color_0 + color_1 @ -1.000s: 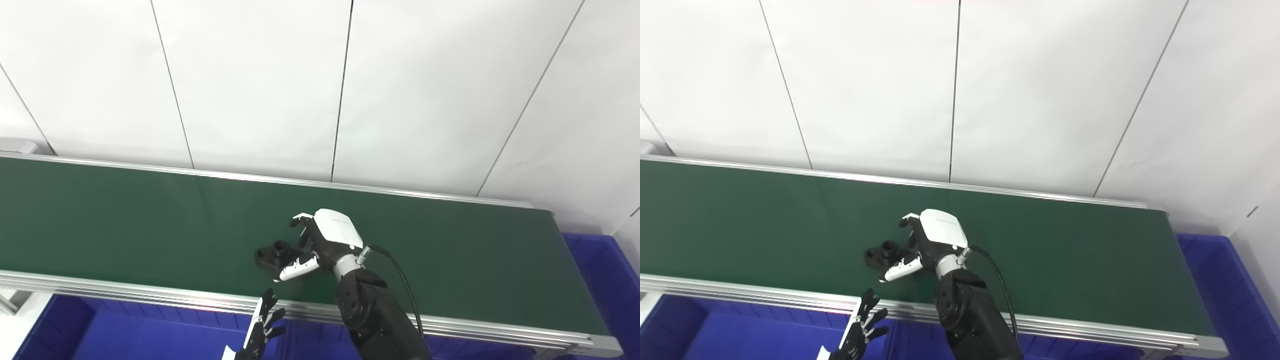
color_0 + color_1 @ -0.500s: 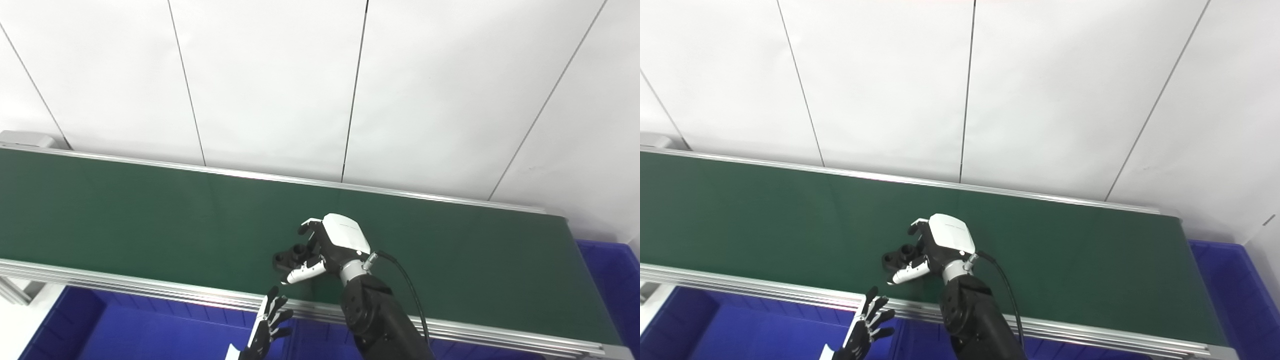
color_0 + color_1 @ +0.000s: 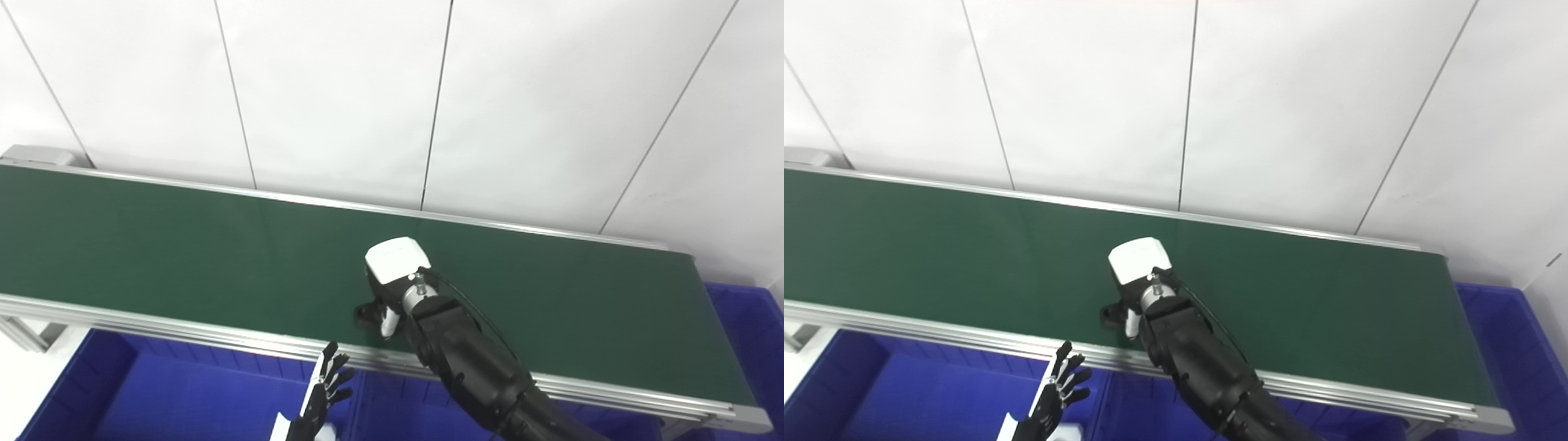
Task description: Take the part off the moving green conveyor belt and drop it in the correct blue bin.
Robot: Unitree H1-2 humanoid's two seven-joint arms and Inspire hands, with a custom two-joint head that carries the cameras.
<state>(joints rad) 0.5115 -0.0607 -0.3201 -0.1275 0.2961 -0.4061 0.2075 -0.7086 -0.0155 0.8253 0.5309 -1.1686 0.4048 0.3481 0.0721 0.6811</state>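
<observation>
The black part (image 3: 365, 313) lies on the green conveyor belt (image 3: 153, 245) near its front rail, mostly covered by my right hand (image 3: 395, 278). The hand's white back faces up and its fingers are curled down around the part, with the thumb (image 3: 386, 323) beside it. Only the part's left end peeks out; it also shows in the right eye view (image 3: 1110, 316). My left hand (image 3: 323, 395) is open with fingers spread, low in front of the belt, over a blue bin (image 3: 153, 398), and holds nothing.
The belt's aluminium front rail (image 3: 184, 331) runs between the hands. A second blue bin (image 3: 750, 343) stands past the belt's right end. A white panelled wall stands behind the belt.
My right hand has turned over and closed down on the part, which was beside its open fingers before. The camera has shifted. The left hand has stayed put.
</observation>
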